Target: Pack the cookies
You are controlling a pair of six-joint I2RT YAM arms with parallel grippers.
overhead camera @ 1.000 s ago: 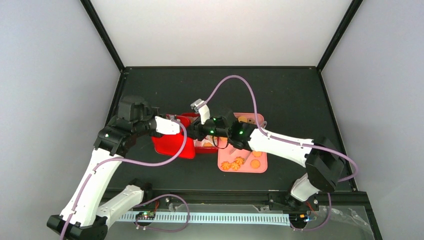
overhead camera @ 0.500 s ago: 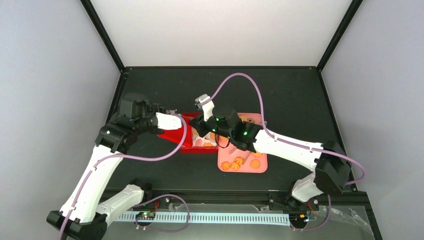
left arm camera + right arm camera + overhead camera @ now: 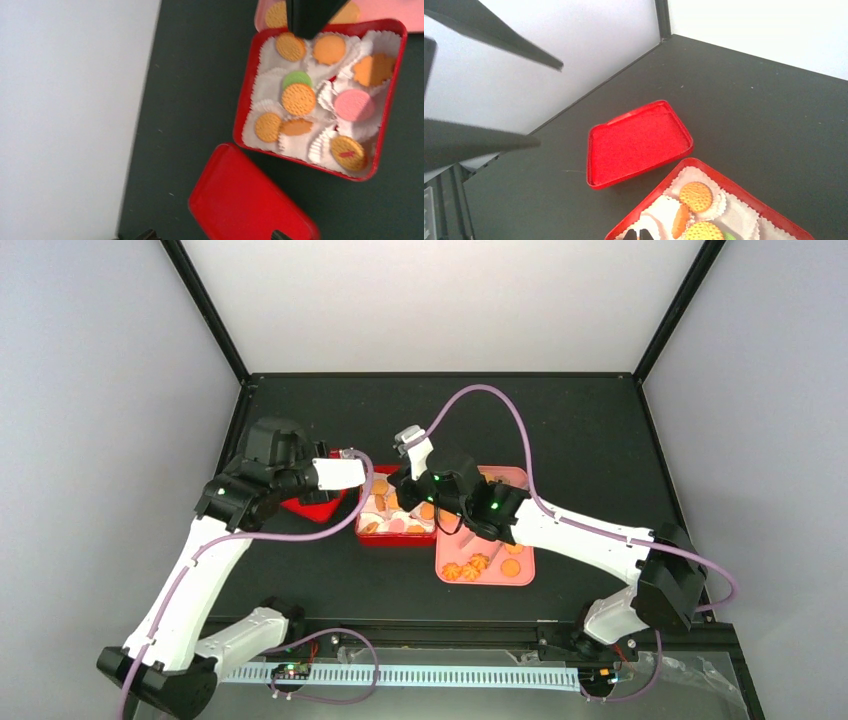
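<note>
An open red box [image 3: 398, 538] holds cookies [image 3: 298, 99] in white paper cups, mostly orange, with one green and one pink. More orange cookies [image 3: 470, 568] lie on the pink tray [image 3: 521, 578] to its right. The red lid [image 3: 639, 142] lies inside-up on the table left of the box. My left gripper [image 3: 215, 235] hovers open over the lid's near end, its fingers [image 3: 479, 142] spread wide with nothing gripped. My right gripper [image 3: 639, 234] is shut with nothing seen between its tips, above a paper cup at the box's corner [image 3: 408, 495].
The black table [image 3: 560, 430] is framed by black posts and white walls. A purple cable [image 3: 480, 392] arches above the box and tray. The lid sits close to the box.
My left arm carried the red lid off the box to the left, laid it down and opened. My right gripper closed and shifted slightly over the uncovered box.
</note>
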